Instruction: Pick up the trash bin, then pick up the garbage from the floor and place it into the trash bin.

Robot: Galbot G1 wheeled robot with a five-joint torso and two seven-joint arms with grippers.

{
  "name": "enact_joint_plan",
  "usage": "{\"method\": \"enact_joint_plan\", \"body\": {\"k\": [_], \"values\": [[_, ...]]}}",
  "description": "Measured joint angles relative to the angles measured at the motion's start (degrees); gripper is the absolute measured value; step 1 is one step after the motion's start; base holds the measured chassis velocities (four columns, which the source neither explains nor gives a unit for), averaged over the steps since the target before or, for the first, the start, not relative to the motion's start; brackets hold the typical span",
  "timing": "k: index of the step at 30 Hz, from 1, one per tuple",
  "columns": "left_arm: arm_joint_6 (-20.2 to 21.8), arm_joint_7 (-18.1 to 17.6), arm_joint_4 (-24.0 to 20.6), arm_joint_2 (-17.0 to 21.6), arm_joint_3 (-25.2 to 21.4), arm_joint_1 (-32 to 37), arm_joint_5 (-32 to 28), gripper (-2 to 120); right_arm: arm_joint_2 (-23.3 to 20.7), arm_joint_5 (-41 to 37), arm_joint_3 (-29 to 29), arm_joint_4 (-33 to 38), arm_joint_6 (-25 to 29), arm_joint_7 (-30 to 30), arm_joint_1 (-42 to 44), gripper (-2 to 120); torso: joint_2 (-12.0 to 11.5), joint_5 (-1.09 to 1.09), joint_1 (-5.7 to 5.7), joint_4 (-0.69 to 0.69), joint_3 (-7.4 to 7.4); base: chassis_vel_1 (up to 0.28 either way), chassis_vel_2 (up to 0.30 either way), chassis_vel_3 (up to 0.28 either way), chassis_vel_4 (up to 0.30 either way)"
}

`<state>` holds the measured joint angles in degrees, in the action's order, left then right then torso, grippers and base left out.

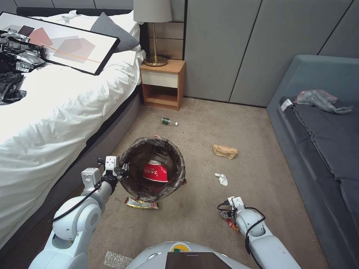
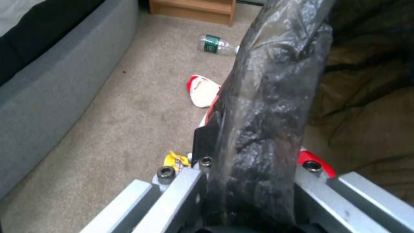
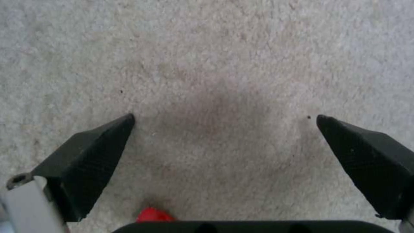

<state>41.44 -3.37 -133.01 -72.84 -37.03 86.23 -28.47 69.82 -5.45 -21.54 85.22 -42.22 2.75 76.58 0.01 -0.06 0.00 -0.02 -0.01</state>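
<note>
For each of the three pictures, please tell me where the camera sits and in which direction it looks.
Head view: on the robot's head, looking forward and down at the carpet, the trash bin and scattered litter; both arms show.
Left wrist view: on the left arm, looking along the left gripper, shut on the bin's bagged rim.
Right wrist view: on the right arm, looking straight down at bare carpet between the open right gripper fingers.
Shared: head and left wrist views both show the clear bottle.

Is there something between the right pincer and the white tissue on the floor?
Nothing visible. The right pincer hangs open over bare carpet, and the white tissue lies just ahead of it with only carpet between them. The left pincer grips the rim of the trash bin, off to the side.
</note>
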Motion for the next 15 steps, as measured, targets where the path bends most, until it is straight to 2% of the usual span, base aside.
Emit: {"method": "enact_joint_plan", "body": {"k": [2, 15], "values": [[-0.02, 0.13, 0.02, 0.06, -0.05, 0.01, 0.1, 0, 0.01, 0.52, 0.42, 0.41, 0.09, 0.22, 0.78, 100, 0.0, 0.04, 0.0, 0.04, 0.0, 0.0, 0.0, 0.0, 0.0], [-0.09, 0.52, 0.18, 0.33, 0.13, 0.03, 0.57, 0, -1.97, 1.43, 1.71, 5.79, 0.16, 0.54, 5.95, 100, 0.0, 0.08, 0.0, 0.01, 0.01, 0.0, 0.0, 0.0, 0.0]]}}
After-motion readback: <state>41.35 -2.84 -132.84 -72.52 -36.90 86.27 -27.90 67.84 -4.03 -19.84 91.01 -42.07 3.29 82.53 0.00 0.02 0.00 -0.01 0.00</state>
